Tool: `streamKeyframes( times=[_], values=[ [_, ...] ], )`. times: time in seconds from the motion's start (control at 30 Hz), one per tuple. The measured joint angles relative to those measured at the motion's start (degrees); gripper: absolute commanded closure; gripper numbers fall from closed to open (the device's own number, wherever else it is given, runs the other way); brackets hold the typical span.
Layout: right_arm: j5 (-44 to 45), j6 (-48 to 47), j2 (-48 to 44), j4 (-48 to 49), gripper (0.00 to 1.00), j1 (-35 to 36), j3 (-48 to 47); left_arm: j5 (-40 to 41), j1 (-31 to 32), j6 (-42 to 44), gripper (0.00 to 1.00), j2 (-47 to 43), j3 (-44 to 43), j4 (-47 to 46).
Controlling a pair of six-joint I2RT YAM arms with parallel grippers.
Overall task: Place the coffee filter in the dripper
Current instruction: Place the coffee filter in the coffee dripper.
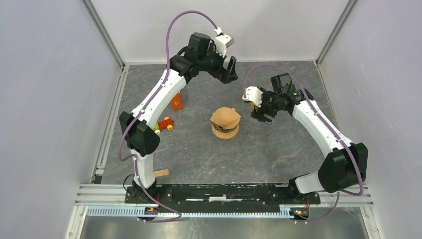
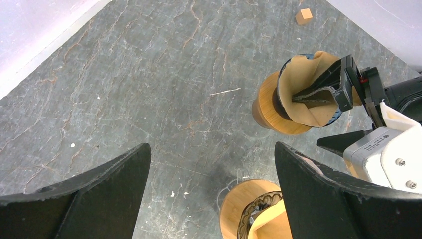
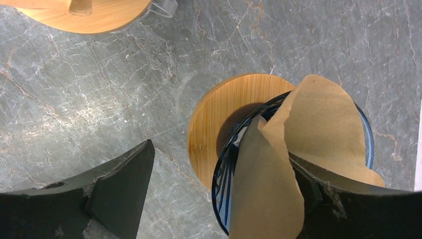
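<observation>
The paper filter (image 3: 318, 124) sits in the dripper (image 3: 215, 127) right of the middle of the counter (image 1: 199, 154), crumpled and standing up past the blue glass rim; my right gripper (image 1: 261, 115) hangs over it with its jaws wide apart, one finger down among the filter's folds, the other outside the dripper over bare stone. My left gripper (image 2: 213, 149) hovers spread wide, holding nothing, above the counter; just below it stands a glass jug with a wooden lid (image 2: 244, 209).
</observation>
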State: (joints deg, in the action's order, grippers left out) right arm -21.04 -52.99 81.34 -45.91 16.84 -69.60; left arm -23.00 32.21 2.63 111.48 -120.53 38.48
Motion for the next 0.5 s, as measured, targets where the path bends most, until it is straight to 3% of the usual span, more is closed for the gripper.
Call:
streamKeyframes(
  times=[0.5],
  values=[
    [2.6, 0.7, 0.3, 0.5, 0.15, 1.7, 0.2, 0.0, -0.9, 0.0, 0.0, -2.5, 6.4, -2.6]
  ],
)
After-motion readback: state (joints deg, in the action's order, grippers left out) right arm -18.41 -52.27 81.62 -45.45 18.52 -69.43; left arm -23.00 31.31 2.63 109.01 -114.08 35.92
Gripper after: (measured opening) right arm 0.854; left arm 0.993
